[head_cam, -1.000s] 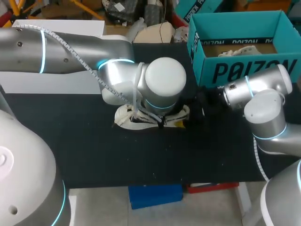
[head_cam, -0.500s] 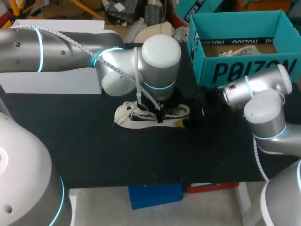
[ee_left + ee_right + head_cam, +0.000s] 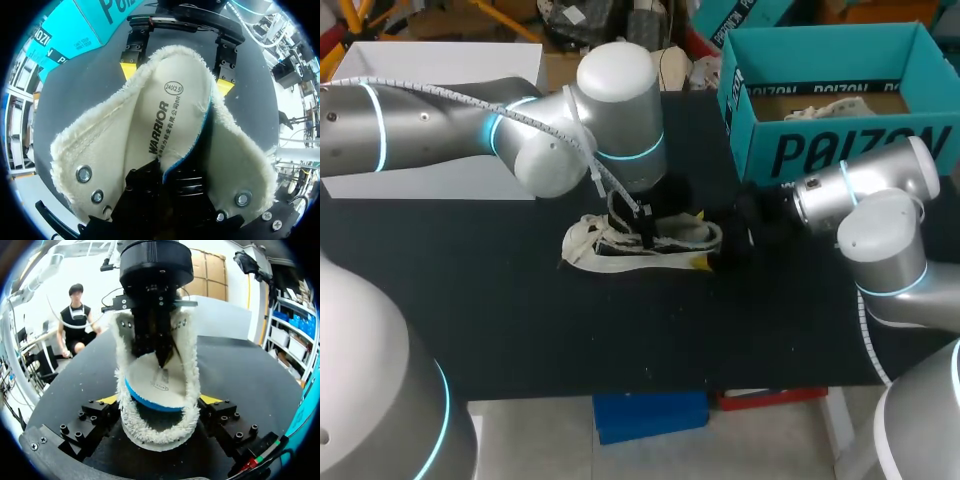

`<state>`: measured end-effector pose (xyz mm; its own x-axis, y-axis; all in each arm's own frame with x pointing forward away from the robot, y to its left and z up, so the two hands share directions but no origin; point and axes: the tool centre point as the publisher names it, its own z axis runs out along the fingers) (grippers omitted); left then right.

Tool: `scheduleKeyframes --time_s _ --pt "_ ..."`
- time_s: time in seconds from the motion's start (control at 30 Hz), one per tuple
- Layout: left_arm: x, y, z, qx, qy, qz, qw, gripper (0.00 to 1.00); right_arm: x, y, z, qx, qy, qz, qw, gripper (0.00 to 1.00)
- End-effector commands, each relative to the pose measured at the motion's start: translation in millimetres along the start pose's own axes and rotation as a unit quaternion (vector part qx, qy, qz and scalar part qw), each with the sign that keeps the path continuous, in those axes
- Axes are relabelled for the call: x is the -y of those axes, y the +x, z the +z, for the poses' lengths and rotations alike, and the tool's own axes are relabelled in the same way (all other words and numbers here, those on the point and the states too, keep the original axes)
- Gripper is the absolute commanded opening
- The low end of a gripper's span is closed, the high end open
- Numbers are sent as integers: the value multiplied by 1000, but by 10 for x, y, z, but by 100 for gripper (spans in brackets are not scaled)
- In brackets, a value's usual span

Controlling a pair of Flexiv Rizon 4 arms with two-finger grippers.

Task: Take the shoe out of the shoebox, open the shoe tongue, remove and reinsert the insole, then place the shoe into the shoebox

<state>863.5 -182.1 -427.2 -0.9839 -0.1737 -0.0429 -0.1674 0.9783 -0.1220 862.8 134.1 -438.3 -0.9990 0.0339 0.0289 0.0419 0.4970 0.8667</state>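
We're dealing with the insole bit right now. Our left jaws are pinching the insole partway along, and its blue edge is peeling up out of the shoe, which is sitting on the worktop. Our right jaws are clamping the fuzzy heel from both sides. We're thinking the trick is holding the heel firm and drawing the insole out slowly, so the shoe isn't dragging along. The shoebox is standing open at the far right, holding the other white shoe.
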Motion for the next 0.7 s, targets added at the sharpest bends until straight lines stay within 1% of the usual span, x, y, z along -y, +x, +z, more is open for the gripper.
scheduleKeyframes --time_s 0.03,0.37,0.5,0.57,0.7 --pt "-162 -20 -52 -1 25 2 1000 0 51 5 -11 0 1 0 1000 0" --pt "-188 50 -319 12 49 5 999 0 51 5 -11 0 1 0 1000 0" --pt "-169 88 -422 13 60 14 998 0 51 5 -11 0 1 0 1000 0" --pt "-141 116 -432 15 60 20 998 0 51 5 -11 0 1 0 1000 0" --pt "-57 132 -349 6 55 32 998 0 51 5 -11 0 1 0 1000 0"
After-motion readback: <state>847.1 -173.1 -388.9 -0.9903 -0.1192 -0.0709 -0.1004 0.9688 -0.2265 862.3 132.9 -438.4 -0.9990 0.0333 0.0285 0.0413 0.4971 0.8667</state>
